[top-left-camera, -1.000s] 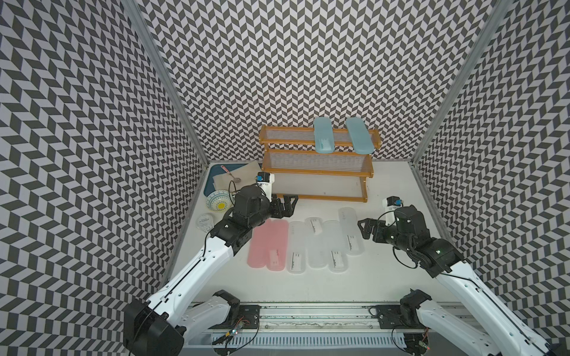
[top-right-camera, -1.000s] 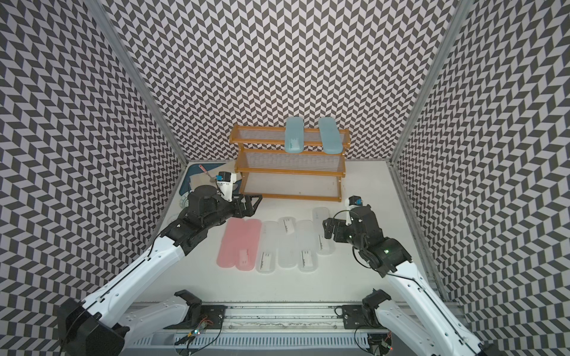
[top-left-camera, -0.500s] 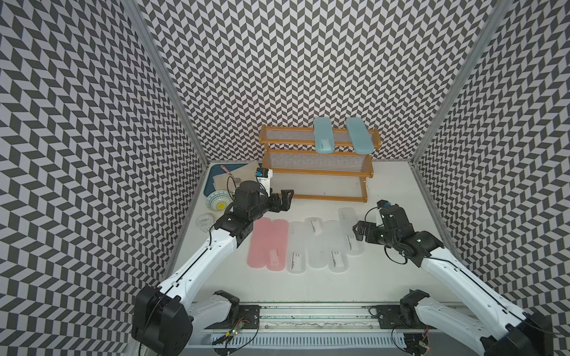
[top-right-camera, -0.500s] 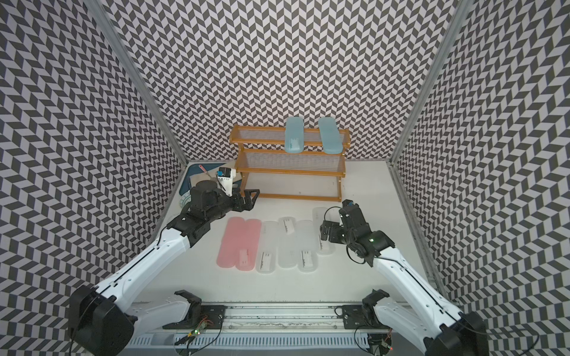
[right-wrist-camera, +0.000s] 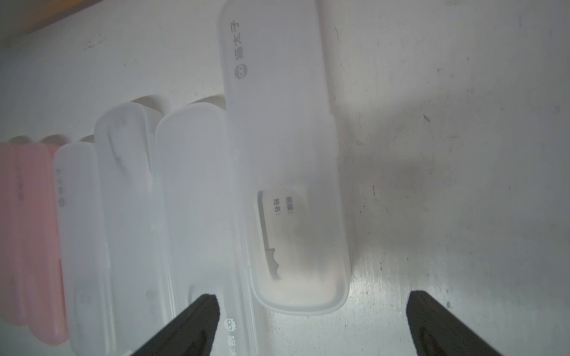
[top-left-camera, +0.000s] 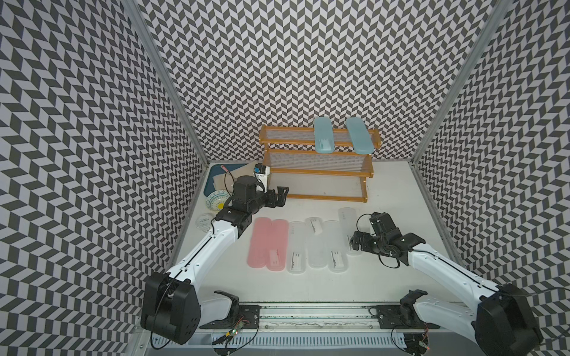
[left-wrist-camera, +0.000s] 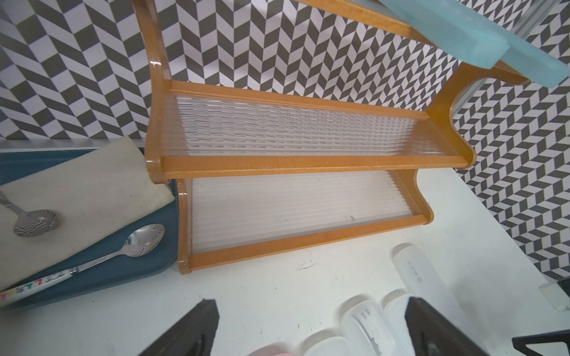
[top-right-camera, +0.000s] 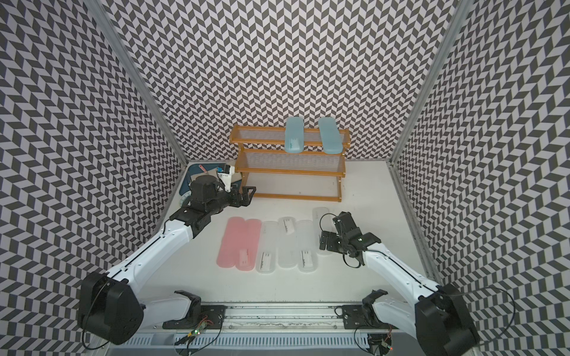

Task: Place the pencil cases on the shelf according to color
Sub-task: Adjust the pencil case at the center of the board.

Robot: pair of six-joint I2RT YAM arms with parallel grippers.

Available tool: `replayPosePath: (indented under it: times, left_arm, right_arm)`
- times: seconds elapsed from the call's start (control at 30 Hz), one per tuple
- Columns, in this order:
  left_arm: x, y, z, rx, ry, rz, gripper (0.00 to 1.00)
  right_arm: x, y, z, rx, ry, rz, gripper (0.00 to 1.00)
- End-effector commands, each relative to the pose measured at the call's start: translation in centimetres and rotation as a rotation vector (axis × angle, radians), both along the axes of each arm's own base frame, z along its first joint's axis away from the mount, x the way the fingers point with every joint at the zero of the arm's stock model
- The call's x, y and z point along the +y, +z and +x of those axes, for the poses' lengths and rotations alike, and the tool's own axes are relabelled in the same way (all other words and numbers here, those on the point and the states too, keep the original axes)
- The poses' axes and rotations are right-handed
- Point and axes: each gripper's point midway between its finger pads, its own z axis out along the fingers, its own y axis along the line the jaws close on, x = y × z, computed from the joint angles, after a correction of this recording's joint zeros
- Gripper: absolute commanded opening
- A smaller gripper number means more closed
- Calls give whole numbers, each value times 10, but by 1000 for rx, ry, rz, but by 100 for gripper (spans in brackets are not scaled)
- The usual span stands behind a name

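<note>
Right wrist view: a frosted white pencil case point(right-wrist-camera: 287, 185) lies flat on the white counter point(right-wrist-camera: 462, 154). Its rounded near end sits between and just ahead of the right fingers point(right-wrist-camera: 191, 326), which are spread wide open and not gripping. In both top views this case is the right end of a row of six lying side by side: four frosted white cases point(top-left-camera: 316, 249) and, at the left end, two pink cases point(top-left-camera: 268, 245). Two light blue cases point(top-left-camera: 323, 135) lie across the top tier of the shelf point(top-left-camera: 327, 198), which stands at the back of the counter. The left fingers point(top-left-camera: 282, 197) hang just in front of the left end of the shelf's bottom tier, also wide open. Left of the shelf, a dark blue tray point(left-wrist-camera: 123, 271) carries a pale cloth point(left-wrist-camera: 77, 191) and a spoon point(left-wrist-camera: 142, 237).
</note>
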Motion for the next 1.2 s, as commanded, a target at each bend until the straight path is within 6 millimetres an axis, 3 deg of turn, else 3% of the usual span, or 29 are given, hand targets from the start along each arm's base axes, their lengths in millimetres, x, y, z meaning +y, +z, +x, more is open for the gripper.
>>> replayPosePath:
  times: [0.0, 0.13, 0.43, 0.6, 0.8, 0.87, 1.0, 1.17]
  left_arm:
    - [16, 21, 4, -27, 41, -18, 100]
    - [30, 15, 9, -5, 67, -59, 100]
    - [29, 2, 15, 45, 45, -77, 100]
    - [25, -3, 14, 60, 31, -93, 100]
    - [21, -5, 14, 71, 12, -102, 100]
    - [21, -4, 14, 69, 11, -104, 100]
    - [19, -4, 13, 69, 2, -111, 100]
    - [19, -5, 14, 73, 0, -113, 100]
  right_arm:
    - [9, -2, 9, -35, 6, 19, 99]
    - [13, -8, 9, -35, 14, 15, 100]
    - [17, -26, 9, -7, 21, -18, 100]
    - [-6, -35, 7, 9, -72, -115, 100]
    - [-29, -26, 12, -21, -160, -181, 100]
    - [-27, -17, 17, -40, -147, -176, 100]
    - [0, 5, 26, -104, -10, -94, 100]
    - [19, 8, 30, -110, 72, -50, 100]
